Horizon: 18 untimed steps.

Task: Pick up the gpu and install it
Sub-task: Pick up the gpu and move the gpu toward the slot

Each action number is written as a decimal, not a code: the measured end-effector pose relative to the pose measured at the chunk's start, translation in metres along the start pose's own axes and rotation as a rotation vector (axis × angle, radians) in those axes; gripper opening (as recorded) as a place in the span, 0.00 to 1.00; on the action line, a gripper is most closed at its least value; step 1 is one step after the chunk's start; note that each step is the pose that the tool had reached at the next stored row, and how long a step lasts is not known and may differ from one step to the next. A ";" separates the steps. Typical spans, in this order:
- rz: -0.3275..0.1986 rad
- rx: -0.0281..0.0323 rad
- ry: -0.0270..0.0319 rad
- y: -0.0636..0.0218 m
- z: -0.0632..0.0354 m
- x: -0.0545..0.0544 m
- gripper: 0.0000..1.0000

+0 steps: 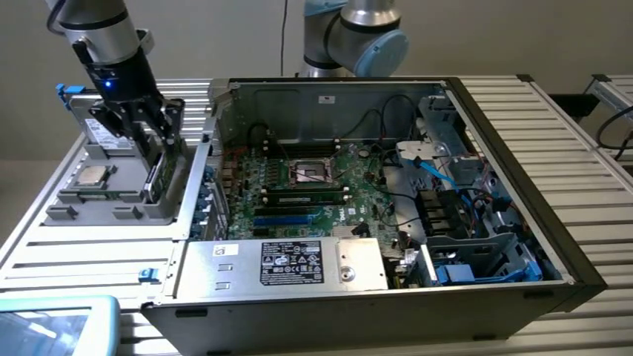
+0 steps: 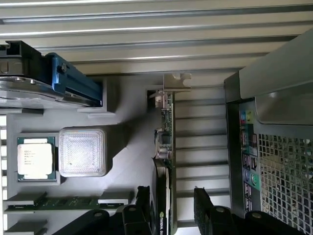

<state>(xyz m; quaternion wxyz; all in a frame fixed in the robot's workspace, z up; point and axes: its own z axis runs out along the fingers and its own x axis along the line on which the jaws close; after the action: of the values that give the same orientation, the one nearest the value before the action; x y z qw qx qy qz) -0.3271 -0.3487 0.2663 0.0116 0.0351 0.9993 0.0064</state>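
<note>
The gpu (image 2: pixel 167 142) stands on its edge in a grey holder tray (image 2: pixel 127 117), seen edge-on: a thin green card with a black cooler low down and a silver bracket (image 2: pixel 175 83) at its far end. My gripper (image 2: pixel 171 208) is open and straddles the card's near end. One black finger (image 2: pixel 143 200) sits close beside the cooler, while the other finger (image 2: pixel 204 203) stands apart from the card. In the exterior view the gripper (image 1: pixel 148 141) hangs over the tray (image 1: pixel 74 200) on that view's left, with the gpu (image 1: pixel 158 178) between its fingers.
The tray also holds a CPU (image 2: pixel 35 157), a clear plastic block (image 2: pixel 83 152), a memory stick (image 2: pixel 68 202) and a blue-and-black part (image 2: pixel 63 81). The open computer case (image 1: pixel 554 245) with its motherboard (image 1: pixel 296 200) lies close beside the tray. A second arm (image 1: pixel 351 37) stands behind the case.
</note>
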 end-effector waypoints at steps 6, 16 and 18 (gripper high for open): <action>0.000 -0.0001 -0.0003 -0.0048 0.0110 0.004 0.49; 0.000 0.0000 0.0002 -0.0048 0.0224 0.007 0.49; 0.000 0.0000 0.0004 -0.0040 0.0237 0.007 0.49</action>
<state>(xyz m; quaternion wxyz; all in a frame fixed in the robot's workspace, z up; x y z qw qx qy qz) -0.3338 -0.3519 0.2424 0.0114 0.0349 0.9993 0.0064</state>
